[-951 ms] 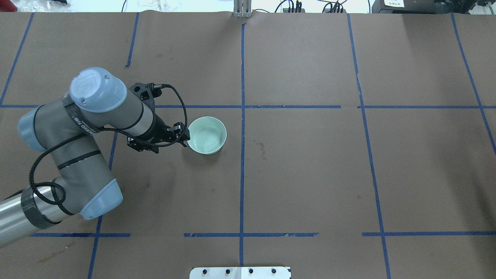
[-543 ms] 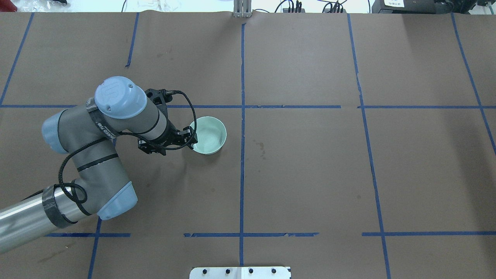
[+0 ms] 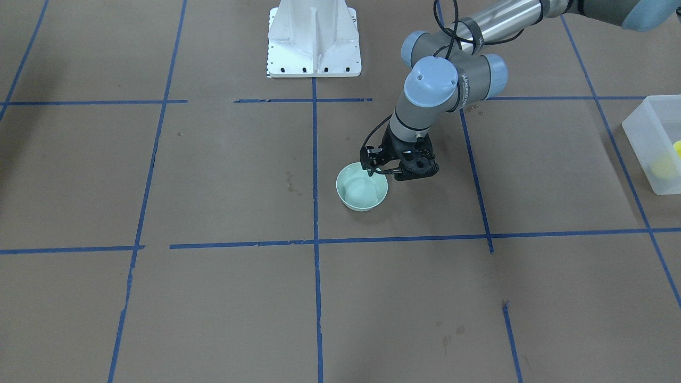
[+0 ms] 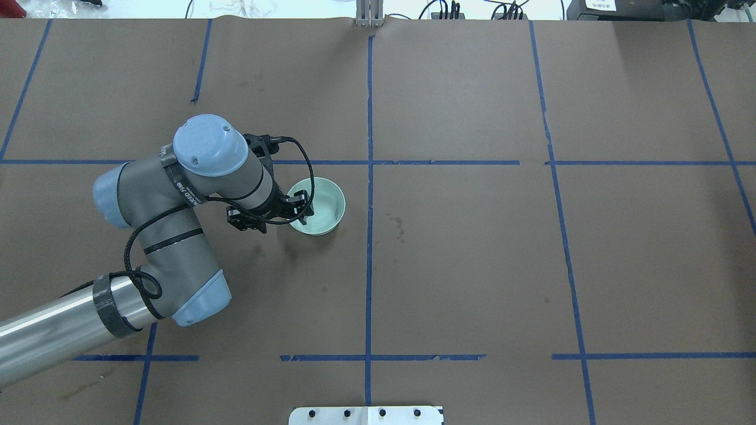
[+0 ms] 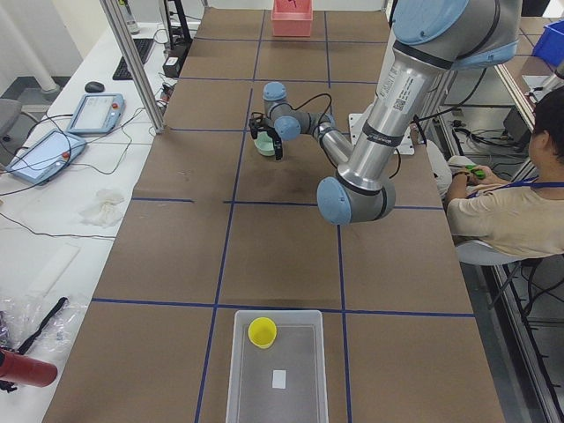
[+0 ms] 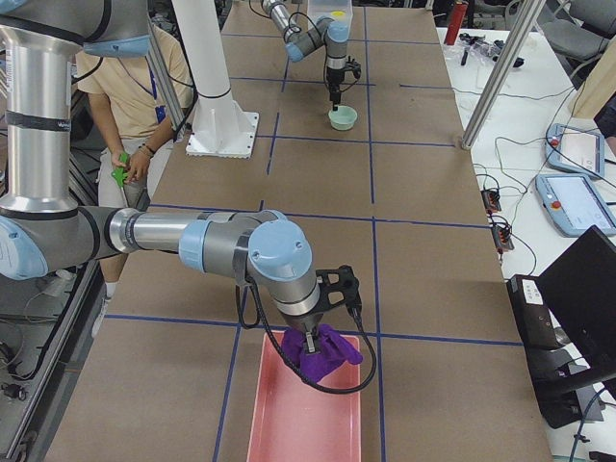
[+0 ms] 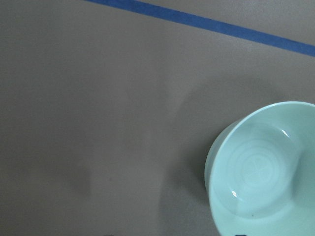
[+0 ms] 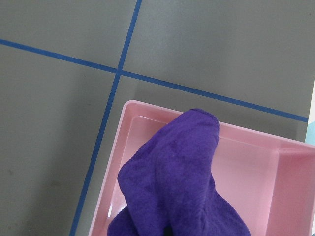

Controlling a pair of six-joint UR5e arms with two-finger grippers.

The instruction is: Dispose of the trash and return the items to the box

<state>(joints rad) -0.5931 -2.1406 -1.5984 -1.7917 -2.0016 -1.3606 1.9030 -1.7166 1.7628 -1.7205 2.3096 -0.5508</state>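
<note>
Left end effector (image 4: 300,207) is down at the pale green bowl (image 4: 320,206), right on the rim nearest the arm, and its two fingers stand apart with a clear gap between them. From overhead, the fingertips straddle that edge of the bowl, one over the bowl and one outside it; whether they actually touch the rim cannot be told. The bowl stands upright on the brown counter (image 4: 472,265), just beside the central blue tape line, and the left wrist camera catches it low in the corner with nothing inside. Over to the far end: the right end effector (image 6: 309,337) hangs above the pink bin (image 6: 274,423) with a purple cloth (image 6: 325,352) bunched under it, the cloth dangling over the bin's near end (the right wrist camera is filled with purple folds and pink wall). Those fingers are clamped on the cloth, though they show only in the side view. And the yellow cup (image 5: 262,332) is upright inside the box (image 5: 304,352), tucked toward one end, at the opposite end of the counter from the pink bin and well apart from the bowl.
</note>
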